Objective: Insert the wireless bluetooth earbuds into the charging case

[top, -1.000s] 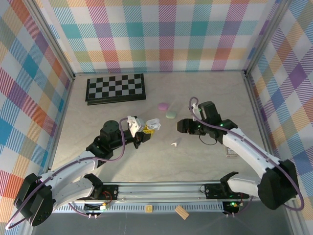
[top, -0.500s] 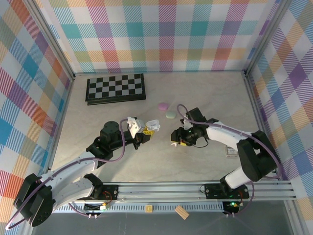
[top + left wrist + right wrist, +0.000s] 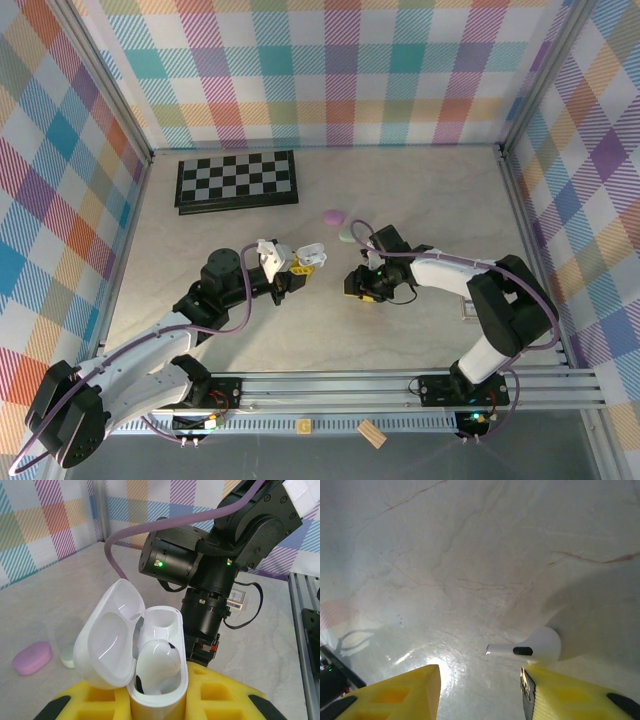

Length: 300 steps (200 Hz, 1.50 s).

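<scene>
Right gripper (image 3: pixel 480 692), yellow pads spread wide, hovers over a glossy white stemmed earbud (image 3: pixel 540 646) on the marbled table (image 3: pixel 445 555). Left gripper (image 3: pixel 298 265) clamps the smooth, pebble-shaped charging case (image 3: pixel 150 630), lid open, with a second earbud (image 3: pixel 157 662) seated inside.

**Arms.** Left arm (image 3: pixel 150 345) and right arm (image 3: pixel 450 275) have white moulded link shells, black cylindrical joint housings and black bases. A purple cable (image 3: pixel 150 526) runs along each arm in loose loops.

**Hands.** Left hand (image 3: pixel 297 266) has a black body with a white bracket at the wrist. Right hand (image 3: pixel 357 286) has a black body. The left wrist view shows two green indicator lights (image 3: pixel 160 564) lit on its motor housings.

**Fingers.** The fingers (image 3: pixel 570 700) on both hands are faced in yellow, moulded with square recesses and black farther back.
</scene>
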### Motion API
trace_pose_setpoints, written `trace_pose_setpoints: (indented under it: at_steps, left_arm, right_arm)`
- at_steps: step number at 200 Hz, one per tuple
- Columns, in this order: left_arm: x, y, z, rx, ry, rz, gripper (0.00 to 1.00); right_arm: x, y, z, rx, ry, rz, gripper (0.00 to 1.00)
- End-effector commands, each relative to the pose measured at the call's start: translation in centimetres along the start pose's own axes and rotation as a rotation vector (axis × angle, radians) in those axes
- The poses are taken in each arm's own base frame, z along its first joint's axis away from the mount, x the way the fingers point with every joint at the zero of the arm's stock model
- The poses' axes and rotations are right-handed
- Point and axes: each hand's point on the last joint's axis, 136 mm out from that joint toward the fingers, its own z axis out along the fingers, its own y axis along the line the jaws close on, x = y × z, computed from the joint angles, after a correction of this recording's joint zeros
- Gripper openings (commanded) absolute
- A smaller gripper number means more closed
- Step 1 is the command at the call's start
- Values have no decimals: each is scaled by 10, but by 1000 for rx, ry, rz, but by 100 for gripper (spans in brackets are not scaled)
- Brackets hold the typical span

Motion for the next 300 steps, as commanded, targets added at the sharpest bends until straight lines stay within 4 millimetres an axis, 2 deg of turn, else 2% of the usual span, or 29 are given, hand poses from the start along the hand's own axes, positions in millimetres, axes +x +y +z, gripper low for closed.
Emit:
trace_pose_setpoints:
  at_steps: [1, 47, 96, 141, 184, 231, 260, 300]
  left_arm:
    - [1, -2, -1, 3, -1, 19, 10]
    - [2, -1, 0, 1, 2, 22, 10]
    - [2, -1, 1, 5, 3, 21, 10]
    - [-2, -2, 1, 9, -7, 21, 10]
    - [-1, -3, 1, 14, -9, 22, 10]
    - [-3, -4, -3, 10, -9, 25, 10]
    - [-2, -3, -5, 1, 0, 31, 10]
    - [2, -1, -3, -6, 9, 29, 10]
  right_arm:
    - [-1, -15, -1, 79, -22, -7, 47]
    - [12, -28, -7, 124, -14, 9, 47]
    - [15, -29, -30, 166, -55, -14, 53]
    - [1, -31, -50, 255, -107, -113, 58]
    - [-35, -15, -42, 204, -135, -211, 60]
    - [-61, -12, -16, 151, -47, -274, 62]
    - [-52, -11, -5, 110, 26, -257, 60]
    - [-21, -16, -5, 62, 86, -233, 59]
